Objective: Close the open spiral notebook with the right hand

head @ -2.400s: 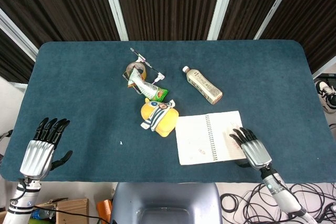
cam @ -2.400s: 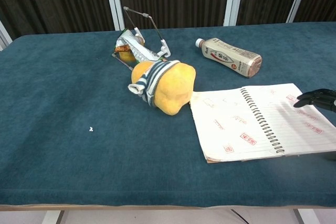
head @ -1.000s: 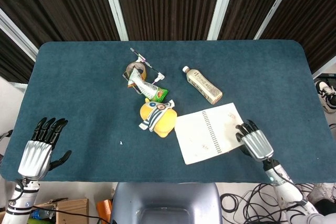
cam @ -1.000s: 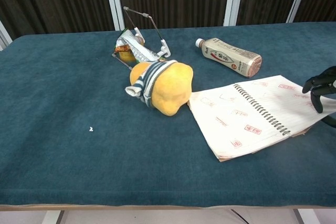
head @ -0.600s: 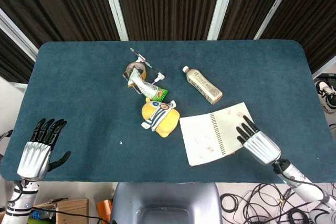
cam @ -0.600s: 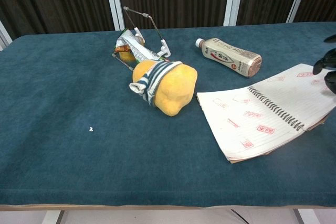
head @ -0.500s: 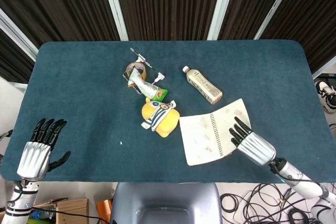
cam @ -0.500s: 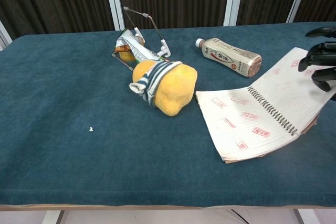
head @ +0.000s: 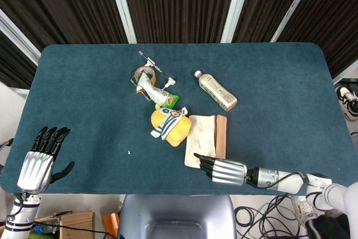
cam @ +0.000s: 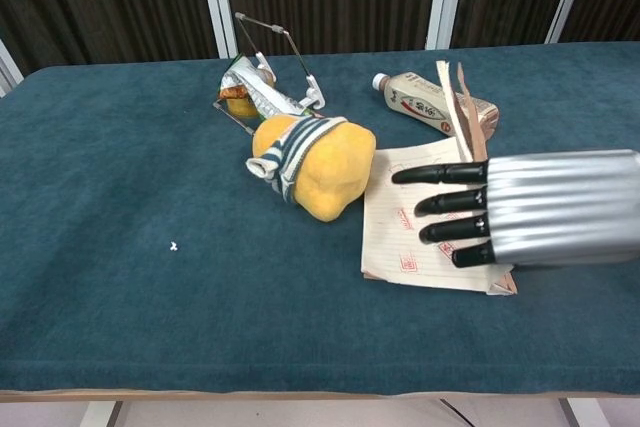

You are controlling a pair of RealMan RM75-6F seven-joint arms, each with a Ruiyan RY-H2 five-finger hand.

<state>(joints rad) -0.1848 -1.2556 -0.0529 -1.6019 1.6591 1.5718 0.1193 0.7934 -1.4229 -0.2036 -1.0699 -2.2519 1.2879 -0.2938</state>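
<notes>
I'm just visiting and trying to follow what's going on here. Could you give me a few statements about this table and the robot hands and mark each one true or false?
1. The spiral notebook is fully closed and flat. False: its right half stands up on edge, partway folded over.
2. The right robot hand reaches across the notebook with fingers extended. True.
3. The left robot hand holds the bottle. False: it is empty, fingers apart, at the table's near left corner, far from the bottle.
4. The yellow plush toy lies just left of the notebook. True.
5. The bottle stands upright. False: it lies on its side beyond the notebook.
</notes>
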